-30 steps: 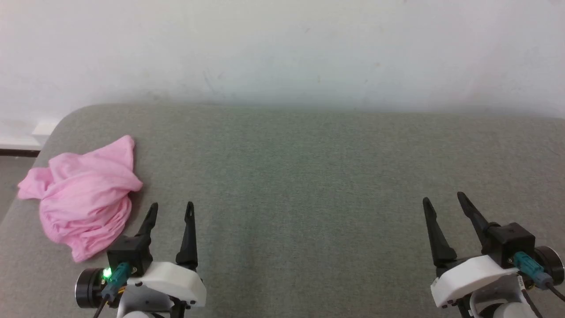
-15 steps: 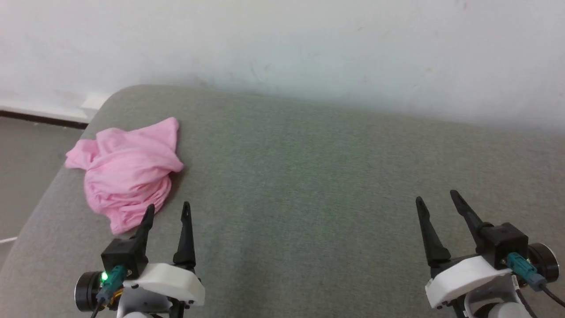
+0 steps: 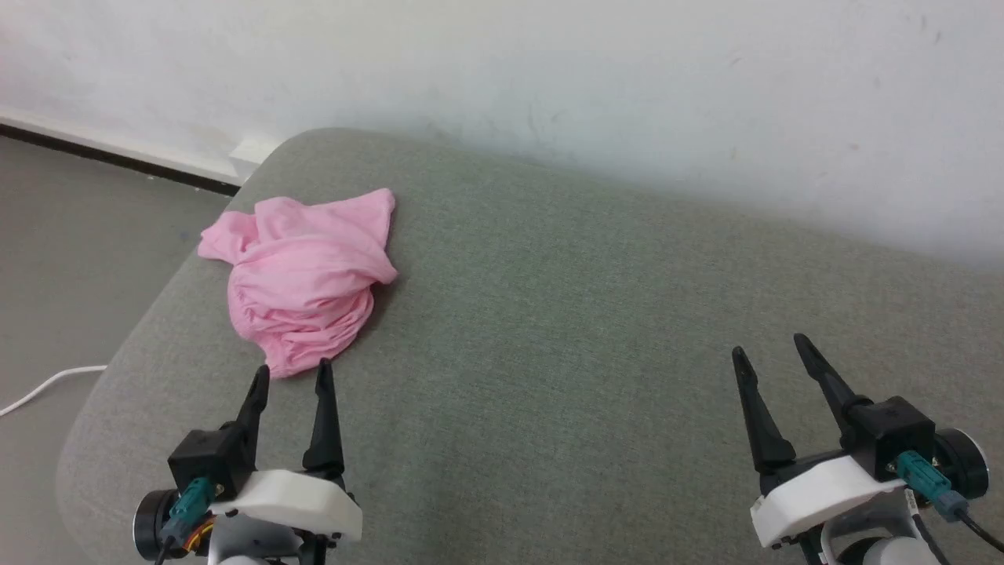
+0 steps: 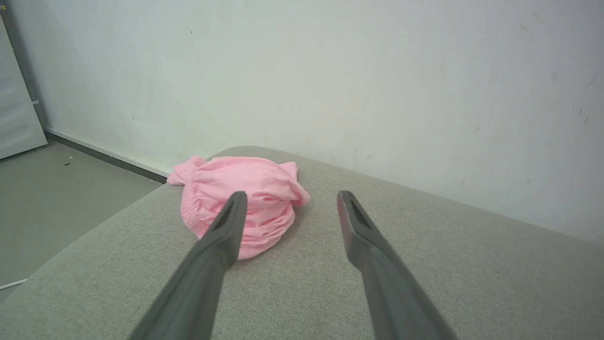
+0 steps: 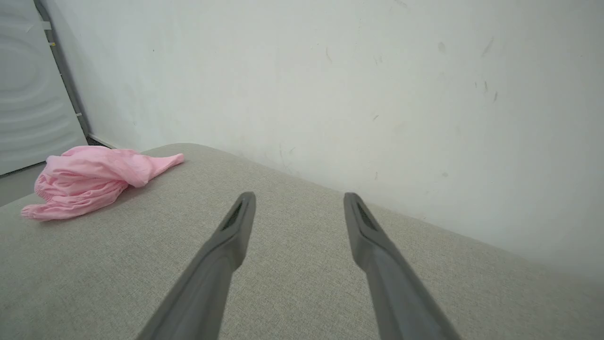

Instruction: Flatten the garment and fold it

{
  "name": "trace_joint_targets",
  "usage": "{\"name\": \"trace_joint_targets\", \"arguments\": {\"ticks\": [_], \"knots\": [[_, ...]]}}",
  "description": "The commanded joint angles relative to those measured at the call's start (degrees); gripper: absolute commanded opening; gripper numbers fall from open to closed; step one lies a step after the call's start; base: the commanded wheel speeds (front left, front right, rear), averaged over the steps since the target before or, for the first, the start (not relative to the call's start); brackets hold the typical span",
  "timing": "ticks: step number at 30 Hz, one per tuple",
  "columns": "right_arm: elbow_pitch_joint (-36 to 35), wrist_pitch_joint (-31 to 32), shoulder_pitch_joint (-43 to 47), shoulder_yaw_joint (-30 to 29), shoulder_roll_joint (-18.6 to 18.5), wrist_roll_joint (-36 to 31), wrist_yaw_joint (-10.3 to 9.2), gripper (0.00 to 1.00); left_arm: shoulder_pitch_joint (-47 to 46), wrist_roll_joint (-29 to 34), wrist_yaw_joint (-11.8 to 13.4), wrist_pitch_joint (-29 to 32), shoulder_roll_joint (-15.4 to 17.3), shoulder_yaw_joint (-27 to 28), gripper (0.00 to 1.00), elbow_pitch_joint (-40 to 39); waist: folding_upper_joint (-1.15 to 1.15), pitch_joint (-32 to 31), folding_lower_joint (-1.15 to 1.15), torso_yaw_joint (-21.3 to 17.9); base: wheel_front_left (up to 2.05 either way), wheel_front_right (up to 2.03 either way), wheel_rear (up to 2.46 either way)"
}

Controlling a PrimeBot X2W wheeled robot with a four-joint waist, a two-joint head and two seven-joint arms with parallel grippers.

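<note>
The garment (image 3: 302, 275) is a crumpled heap of light pink shorts lying near the far left corner of the grey cushioned surface (image 3: 580, 329); its gathered waistband faces me. In the left wrist view the garment (image 4: 245, 198) lies just beyond my fingers, and in the right wrist view the garment (image 5: 89, 179) is off to the left. My left gripper (image 3: 290, 377) is open, its tips just short of the garment's near edge. My right gripper (image 3: 769, 349) is open over bare surface far to the right, holding nothing.
A white wall (image 3: 549, 86) runs along the far edge of the surface. The surface's rounded left edge drops to a grey floor (image 3: 70, 235), where a white cable (image 3: 43, 384) lies. A pale panel (image 5: 28, 94) stands at the far left.
The head camera has swung left, so the whole picture shifted right and more floor shows. The garment now sits closer to my left gripper's tips. Both grippers stay open.
</note>
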Motion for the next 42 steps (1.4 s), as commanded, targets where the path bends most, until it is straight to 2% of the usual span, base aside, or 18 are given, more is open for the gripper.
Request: {"name": "trace_joint_targets", "arguments": {"ticks": [1, 9, 17, 24, 29, 36, 42], "knots": [[-0.4, -0.6, 0.7, 0.2, 0.1, 0.2, -0.07, 1.0, -0.6, -0.8, 0.5, -0.6, -0.1, -0.1, 1.0, 0.2, 0.0, 0.2, 0.0, 0.8, -0.08, -0.08, -0.08], [-0.5, -1.0, 0.5, 0.9, 0.1, 1.5, -0.07, 1.0, -1.8, -2.7, 1.0, -1.6, -0.1, -0.2, 1.0, 0.1, 0.0, 1.2, 0.0, 2.2, -0.01, -0.01, -0.01], [-0.8, -0.9, -0.7, 1.7, 0.1, 2.3, -0.08, 1.0, -9.0, -2.0, -0.4, -2.5, 0.0, 2.2, 1.0, 1.7, 0.0, 4.3, 0.0, 0.2, 0.0, 0.0, 0.0], [-1.4, -0.2, -2.5, 2.0, 0.1, 1.9, -0.09, 1.0, -20.3, -2.8, -1.9, -1.6, 4.0, 4.4, 1.0, 9.6, 0.0, 9.4, 0.0, -3.9, 0.0, 0.0, 0.0], [-1.4, -0.1, -3.7, 2.3, -0.2, 2.4, -0.09, 1.0, -26.2, -4.1, -2.5, 4.4, 7.1, 4.7, 1.0, 16.1, 0.0, 12.2, 0.0, -6.2, 0.0, 0.0, 0.0], [-0.6, -0.8, -5.4, 3.1, -0.5, 3.8, -0.1, 1.0, -32.7, -6.9, -2.3, 19.1, 12.4, 5.4, 1.0, 28.8, 0.0, 15.7, 0.0, -9.7, 0.0, 0.0, 0.0], [0.4, -1.7, -6.5, 3.6, -0.5, 5.1, -0.1, 1.0, -35.5, -8.7, -1.7, 31.2, 15.3, 5.1, 1.0, 36.8, 0.0, 17.5, 0.0, -11.3, 0.0, 0.0, 0.0]]}}
